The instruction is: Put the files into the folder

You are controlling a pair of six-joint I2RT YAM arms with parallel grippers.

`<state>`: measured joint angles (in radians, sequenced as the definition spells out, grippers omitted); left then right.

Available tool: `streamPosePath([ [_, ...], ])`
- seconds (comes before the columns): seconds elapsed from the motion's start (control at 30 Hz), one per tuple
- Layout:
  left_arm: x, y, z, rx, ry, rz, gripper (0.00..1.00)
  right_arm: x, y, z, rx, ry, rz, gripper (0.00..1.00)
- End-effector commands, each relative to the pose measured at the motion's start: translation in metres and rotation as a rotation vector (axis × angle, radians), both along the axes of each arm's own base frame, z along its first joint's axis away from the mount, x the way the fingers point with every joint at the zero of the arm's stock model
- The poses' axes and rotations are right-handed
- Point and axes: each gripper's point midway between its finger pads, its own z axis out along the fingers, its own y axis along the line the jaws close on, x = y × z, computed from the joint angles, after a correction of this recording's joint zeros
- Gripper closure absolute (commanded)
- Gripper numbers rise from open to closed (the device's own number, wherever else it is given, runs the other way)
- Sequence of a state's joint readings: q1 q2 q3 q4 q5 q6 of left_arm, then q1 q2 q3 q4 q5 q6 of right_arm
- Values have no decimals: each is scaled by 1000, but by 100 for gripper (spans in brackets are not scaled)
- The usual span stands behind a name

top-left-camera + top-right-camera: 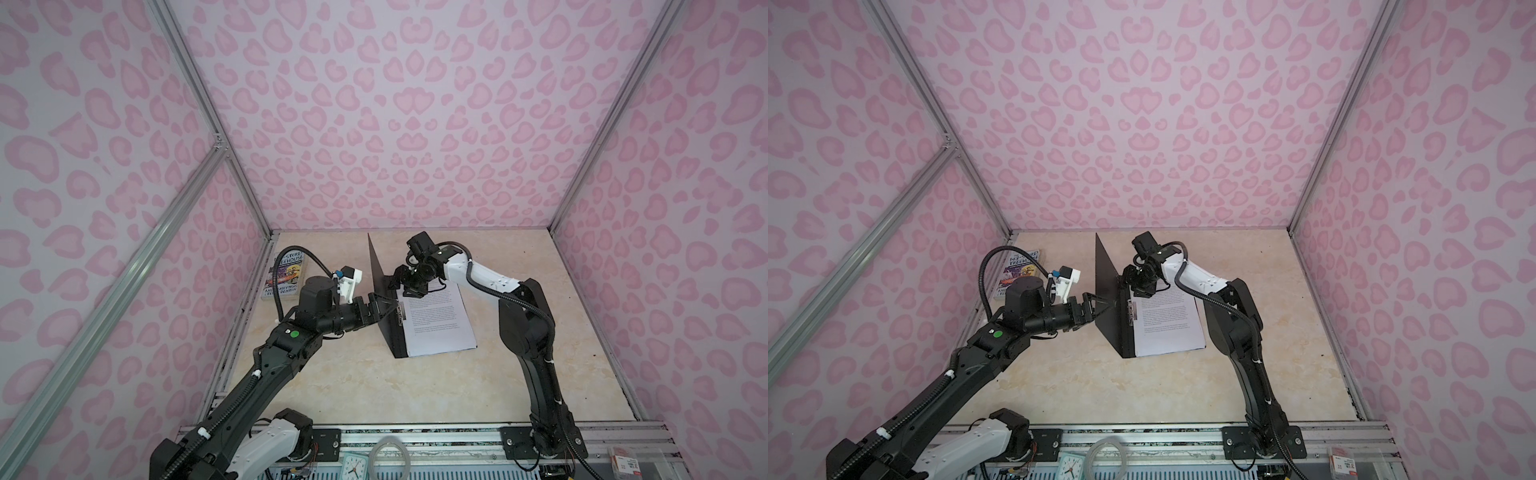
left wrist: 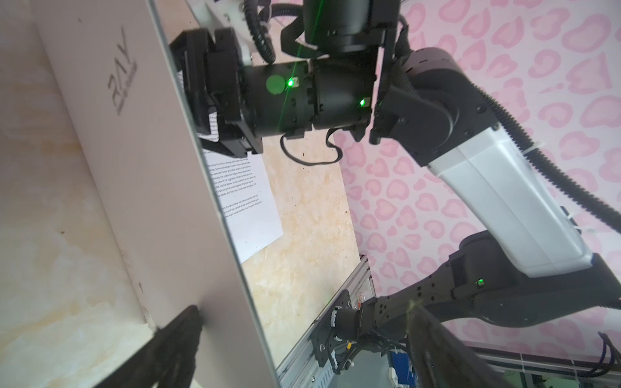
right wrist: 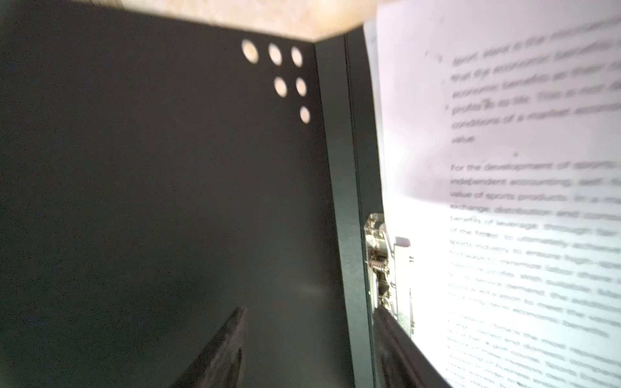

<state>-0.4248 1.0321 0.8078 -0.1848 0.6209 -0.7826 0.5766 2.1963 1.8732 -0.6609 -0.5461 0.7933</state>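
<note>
Black left arm reaches up from the lower left in both top views, its left gripper point(image 1: 384, 306) spread wide across the top edge of the folder point(image 1: 380, 291), one finger point(image 2: 181, 322) touching the grey outer face. The folder sits mid-frame on the table point(image 1: 332, 382), cover upright, black inside facing right; the right gripper point(image 1: 395, 284) hovers at that inner face, fingers parted, holding nothing; the files point(image 1: 436, 324) lie flat on the folder's lower half, white, densely printed, beside the metal clip point(image 1: 400, 312).
</note>
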Motion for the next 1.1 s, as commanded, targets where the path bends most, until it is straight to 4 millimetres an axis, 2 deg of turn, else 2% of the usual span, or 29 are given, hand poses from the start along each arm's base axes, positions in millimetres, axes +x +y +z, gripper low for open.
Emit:
streamPosePath([
  [0.0,8,-9,6,16,-46,-15,3,3,-9,18,39,-1,2,32],
  [0.07,11,-19,6,16,-44,-35,3,8,-30,29,12,-22,-35,26],
  [0.13,14,-30,7,26,-46,-62,3,12,-56,39,-4,-43,-89,3],
  [0.23,19,-52,10,44,-56,-106,3,18,-98,54,1,-77,-153,3],
  [0.33,26,-78,5,68,-50,-155,3,17,-140,70,-17,-115,-193,2],
  [0.43,35,-111,-14,93,-19,-211,3,13,-176,90,15,-160,-239,2],
  [0.47,38,-125,-27,108,0,-241,3,11,-190,96,20,-180,-264,2],
  [0.53,42,-149,-55,136,39,-297,3,7,-211,110,23,-224,-295,2],
  [0.63,48,-179,-115,186,160,-368,3,-5,-238,111,-1,-237,-330,2],
  [0.7,58,-194,-125,170,190,-377,3,-12,-252,111,-20,-236,-346,2],
  [0.77,65,-198,-111,160,163,-375,3,-17,-262,109,-39,-235,-352,2],
  [0.87,81,-182,-57,146,37,-306,3,-22,-280,105,-75,-239,-381,2],
  [0.9,88,-167,-36,136,-14,-250,3,-23,-286,103,-86,-238,-399,2],
  [0.93,93,-150,-22,140,-50,-190,3,-22,-291,103,-93,-245,-411,2],
  [0.97,100,-125,-5,146,-92,-107,3,-21,-296,103,-99,-249,-427,2],
  [1.07,110,-35,4,190,-127,137,3,-16,-305,104,-110,-266,-459,2],
])
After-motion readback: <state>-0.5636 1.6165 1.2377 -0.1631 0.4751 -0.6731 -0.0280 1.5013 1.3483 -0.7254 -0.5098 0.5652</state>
